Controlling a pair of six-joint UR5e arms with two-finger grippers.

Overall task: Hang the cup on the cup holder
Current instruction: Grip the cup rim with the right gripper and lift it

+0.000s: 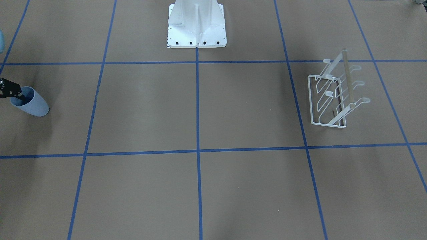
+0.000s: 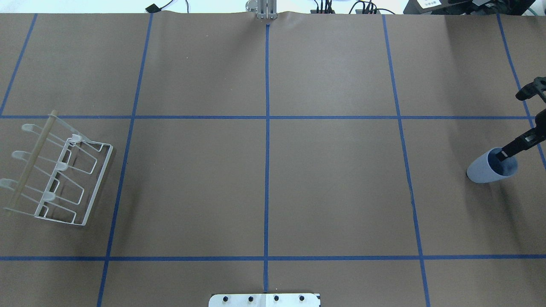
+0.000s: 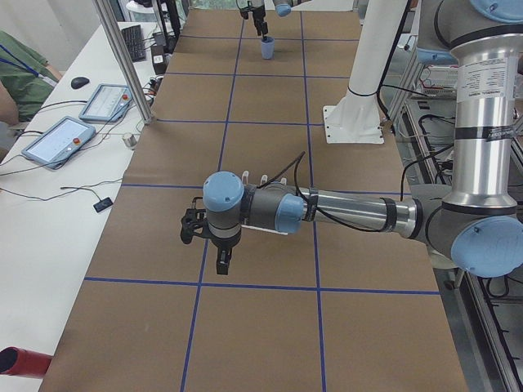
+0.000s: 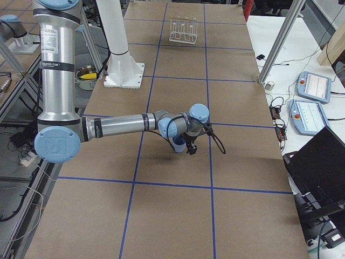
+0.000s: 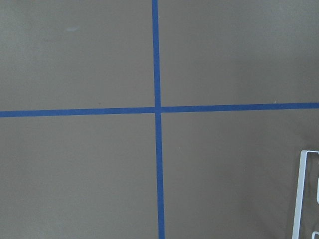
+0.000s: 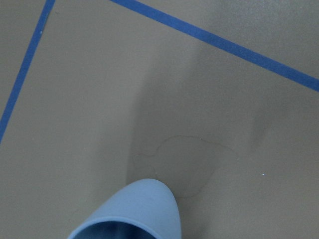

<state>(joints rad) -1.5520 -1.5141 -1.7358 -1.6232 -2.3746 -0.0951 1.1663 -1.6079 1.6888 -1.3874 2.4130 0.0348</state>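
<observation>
Cup (image 6: 134, 209): right gripper (image 1: 16, 93) finger inside rim, closure indeterminable; grasp step; next, firm pinch, carry to cup holder (image 2: 59, 167), overhead 9 o'clock.

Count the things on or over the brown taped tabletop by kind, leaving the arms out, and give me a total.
cup: 1
cup holder: 1
robot pedestal: 1
Total: 3
</observation>
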